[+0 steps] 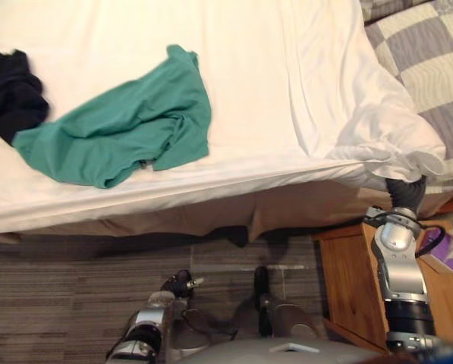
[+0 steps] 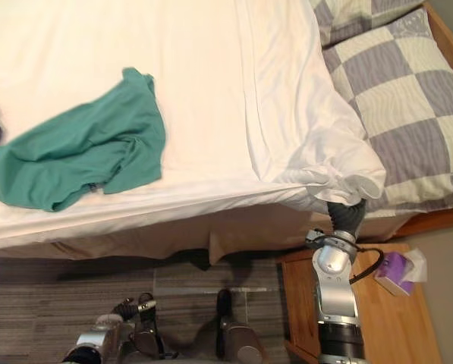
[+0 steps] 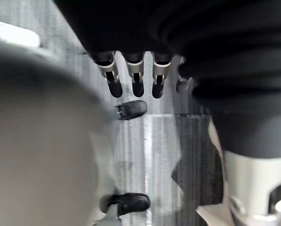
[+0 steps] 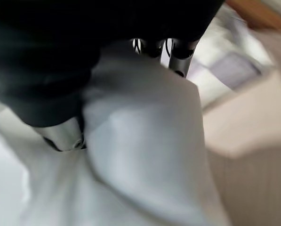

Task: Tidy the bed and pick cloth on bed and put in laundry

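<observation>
Right wrist view shows the right hand (image 4: 179,57) pinching the white sheet (image 2: 332,171) at its bunched near-right corner, while the left hand (image 3: 138,75) hangs relaxed, empty.

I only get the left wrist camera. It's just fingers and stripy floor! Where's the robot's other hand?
Observer: The right hand is up at a corner of the bed, in the bunched white bed sheet.
Operator: Are there clothes on the bed?
Observer: Yes, a crumpled teal-green cloth lies on the sheet near the edge.
Operator: Just one?
Observer: No, a rumpled black cloth lies beside it, on the robot's left.
</observation>
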Motion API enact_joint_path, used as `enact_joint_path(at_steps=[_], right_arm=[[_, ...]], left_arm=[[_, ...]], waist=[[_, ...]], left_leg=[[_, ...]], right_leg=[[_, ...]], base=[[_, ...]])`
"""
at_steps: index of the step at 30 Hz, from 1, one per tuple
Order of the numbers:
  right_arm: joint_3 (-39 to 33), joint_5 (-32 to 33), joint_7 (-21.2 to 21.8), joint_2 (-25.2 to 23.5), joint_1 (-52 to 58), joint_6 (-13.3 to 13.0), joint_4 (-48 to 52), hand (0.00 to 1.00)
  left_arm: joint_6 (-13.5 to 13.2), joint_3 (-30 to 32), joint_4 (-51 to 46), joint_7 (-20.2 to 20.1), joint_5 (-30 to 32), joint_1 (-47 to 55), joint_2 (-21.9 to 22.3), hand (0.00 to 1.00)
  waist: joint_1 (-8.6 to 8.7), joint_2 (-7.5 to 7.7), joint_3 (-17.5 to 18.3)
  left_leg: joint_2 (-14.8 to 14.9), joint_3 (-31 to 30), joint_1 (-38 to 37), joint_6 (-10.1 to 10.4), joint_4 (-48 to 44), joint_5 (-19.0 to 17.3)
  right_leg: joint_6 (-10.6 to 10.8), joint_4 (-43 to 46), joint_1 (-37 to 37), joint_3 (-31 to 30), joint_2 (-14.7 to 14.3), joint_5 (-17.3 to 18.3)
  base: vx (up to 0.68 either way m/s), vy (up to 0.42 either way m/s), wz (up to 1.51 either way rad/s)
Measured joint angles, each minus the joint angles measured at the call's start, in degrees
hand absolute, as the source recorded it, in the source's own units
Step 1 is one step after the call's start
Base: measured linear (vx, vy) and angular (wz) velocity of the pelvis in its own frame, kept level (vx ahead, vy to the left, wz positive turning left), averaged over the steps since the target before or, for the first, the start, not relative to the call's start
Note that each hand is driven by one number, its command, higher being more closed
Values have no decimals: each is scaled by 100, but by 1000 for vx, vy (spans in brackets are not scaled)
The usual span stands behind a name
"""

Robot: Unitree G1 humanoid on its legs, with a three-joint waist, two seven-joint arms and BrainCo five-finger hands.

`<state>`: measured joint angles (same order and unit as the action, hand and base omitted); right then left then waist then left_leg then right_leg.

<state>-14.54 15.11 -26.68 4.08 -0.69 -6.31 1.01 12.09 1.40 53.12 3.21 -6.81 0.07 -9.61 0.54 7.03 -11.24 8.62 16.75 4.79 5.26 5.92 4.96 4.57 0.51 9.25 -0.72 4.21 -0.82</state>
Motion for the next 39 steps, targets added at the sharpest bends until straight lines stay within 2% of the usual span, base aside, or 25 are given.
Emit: enact_joint_path(at_steps=[3,4,8,9,12,15,17,20,23,25,26,29,32,35,39], right_arm=[[-85,1806,661,-589,299,-679,-11,0],[-95,2359,965,-781,446,-902,-9,0],[-425,3402,1346,-817,741,-1186,0,0],[-544,3552,1365,-822,786,-1219,0,0],[-1136,4114,1322,-847,1000,-1649,-1,0],[-1738,4474,1062,-870,1367,-2117,-1,0],[-1868,4550,960,-862,1650,-2309,-2,0],[-1951,4530,861,-860,1767,-2520,20,0],[-1764,4244,844,-836,1738,-2503,301,0],[-1585,4006,1048,-818,1730,-2394,778,0],[-1506,3991,1249,-805,1720,-2336,955,0],[-1193,3997,2376,-715,1655,-1998,1385,0],[-1035,3998,3097,-611,1441,-1576,1429,0],[-954,3983,3319,-514,1221,-1386,1428,0],[-955,3965,3293,-510,867,-1316,1429,0]], left_arm=[[-176,195,-7,-53,-112,171,44,0],[-203,214,-4,-87,-112,242,93,0],[-330,479,-10,-329,-119,435,423,0],[-366,580,-9,-356,-126,475,461,0],[-503,898,0,-566,-144,588,521,0],[-557,1092,6,-656,-151,681,602,0],[-569,1245,6,-724,-150,763,684,0],[-641,1256,5,-787,-149,799,723,0],[-657,1244,5,-785,-150,819,733,0],[-677,1208,1,-781,-151,826,750,0],[-685,1201,-1,-781,-151,826,752,0],[-683,1000,-6,-735,-148,826,703,0],[-678,888,-12,-688,-144,809,662,0],[-675,746,-9,-655,-130,778,627,0],[-676,609,-6,-566,-135,665,602,0]], waist=[[5,-20,47],[32,-73,126],[79,-281,336],[79,-302,385],[167,-323,419],[230,-392,445],[345,-478,501],[366,-529,531],[335,-537,546],[313,-549,555],[304,-550,555],[296,-548,556],[272,-539,553],[238,-549,547],[148,-558,441]], left_leg=[[-27,264,-210,5,1,-95],[-35,341,-302,12,-6,-136],[13,703,-593,36,-26,-183],[37,778,-615,51,-25,-202],[84,901,-664,79,-4,-262],[95,1075,-779,109,3,-322],[106,1098,-804,125,3,-339],[108,1112,-842,116,3,-367],[102,1109,-852,101,3,-381],[92,1096,-841,98,3,-388],[90,1091,-834,97,3,-389],[79,1056,-800,85,1,-369],[56,1053,-761,83,-27,-371],[47,996,-658,83,-29,-381],[45,928,-568,82,-30,-379]], right_leg=[[-2,19,-47,-188,15,-38],[2,20,-104,-220,23,-40],[3,27,-387,-207,49,-39],[3,40,-393,-190,25,-39],[-28,53,-391,-197,-9,19],[-52,124,-383,-297,-29,145],[-76,226,-371,-305,-46,234],[-50,308,-365,-308,-49,310],[-67,360,-354,-304,-42,347],[-59,364,-352,-287,-27,357],[-62,365,-349,-282,-24,359],[-64,394,-325,-236,-6,367],[-59,402,-253,-230,18,371],[-54,404,-212,-166,35,375],[-44,403,-161,-132,51,382]], base=[[82,16,-41],[97,12,-34],[97,16,-4],[46,2,-8],[8,-19,-17],[-17,-21,-25],[-15,-24,-9],[1,-6,-1],[7,-2,1],[33,-6,4],[56,-12,5],[65,-13,6],[86,-7,2],[69,-7,8],[48,-14,11]])
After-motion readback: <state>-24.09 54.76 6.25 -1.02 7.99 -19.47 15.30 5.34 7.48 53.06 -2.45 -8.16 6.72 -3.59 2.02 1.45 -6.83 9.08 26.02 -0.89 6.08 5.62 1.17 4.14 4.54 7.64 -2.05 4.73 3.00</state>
